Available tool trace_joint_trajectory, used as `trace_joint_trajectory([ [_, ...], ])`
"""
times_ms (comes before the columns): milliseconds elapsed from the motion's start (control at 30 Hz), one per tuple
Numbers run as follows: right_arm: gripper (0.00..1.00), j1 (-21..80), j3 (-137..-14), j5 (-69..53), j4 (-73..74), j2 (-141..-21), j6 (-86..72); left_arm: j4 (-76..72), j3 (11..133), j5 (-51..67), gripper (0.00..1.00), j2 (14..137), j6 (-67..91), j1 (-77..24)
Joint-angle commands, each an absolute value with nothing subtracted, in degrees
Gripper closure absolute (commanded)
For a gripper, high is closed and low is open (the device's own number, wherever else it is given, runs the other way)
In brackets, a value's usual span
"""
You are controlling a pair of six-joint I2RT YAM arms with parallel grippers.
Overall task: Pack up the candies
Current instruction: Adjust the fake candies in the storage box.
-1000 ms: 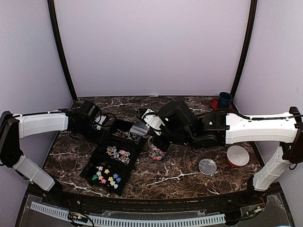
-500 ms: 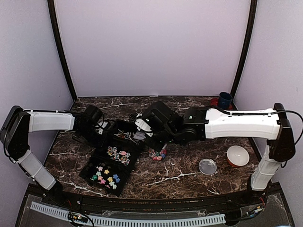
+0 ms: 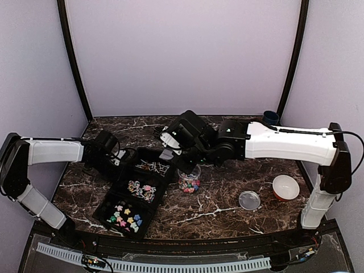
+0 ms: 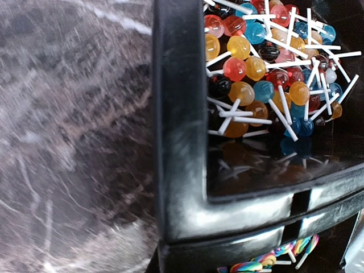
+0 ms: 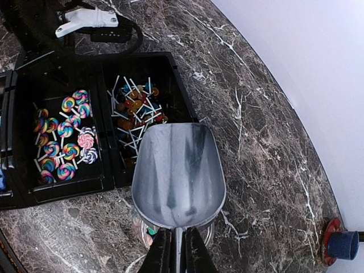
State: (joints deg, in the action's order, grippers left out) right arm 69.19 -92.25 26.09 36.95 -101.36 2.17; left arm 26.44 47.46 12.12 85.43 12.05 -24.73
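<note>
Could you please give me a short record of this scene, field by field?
left gripper: shut on the tray rim
right gripper: shut on the scoop handle
scoop: empty, partly over the jar
jar: open, some candies inside
tray: three compartments, each holding candies
lid: off the jar, lying on the table

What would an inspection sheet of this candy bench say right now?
Surface: dark marbled table.
Job's things: candies sorted in the tray: ball lollipops, swirl lollipops, pastel stars; more in the jar.
Clutter: clear lid, white bowl, blue cup.
Grippers: right gripper shut on the empty scoop above the jar; left gripper shut at the tray's edge, grip unseen.
Cables: black cable looped by the left gripper.
Surroundings: lilac walls, black frame posts.
</note>
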Motion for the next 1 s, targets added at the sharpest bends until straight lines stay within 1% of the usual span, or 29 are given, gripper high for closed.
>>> trace_joint_trajectory([
  [0,1.0,68.8,-93.6,27.8,34.6,-101.5,0.2,19.2,44.6,28.2,1.0,79.8,17.4,-21.2],
  [233,1.0,68.7,-91.4,27.8,30.4,-99.4,-1.3,9.2,40.9,41.0,1.0,77.5,23.4,-19.2],
  [300,1.0,68.7,-91.4,26.6,30.4,-98.9,-1.9,6.7,39.9,41.6,1.0,77.5,24.5,-19.2],
  [367,1.0,68.7,-91.6,26.9,30.8,-98.5,-2.7,9.2,40.5,38.9,1.0,79.0,23.6,-19.2],
  [433,1.0,68.7,-91.4,27.7,31.1,-98.1,-3.3,14.9,42.4,35.4,1.0,80.8,21.5,-19.1],
  [567,1.0,68.7,-90.3,28.6,30.3,-96.4,-3.9,17.6,43.1,27.8,1.0,80.2,21.0,-19.2],
  [767,1.0,68.7,-88.6,30.6,29.4,-94.9,-4.7,16.3,44.4,26.8,1.0,81.6,23.2,-19.6],
  [967,1.0,68.7,-86.0,32.3,29.0,-92.4,-5.9,17.5,48.3,23.2,1.0,86.8,22.8,-23.8],
])
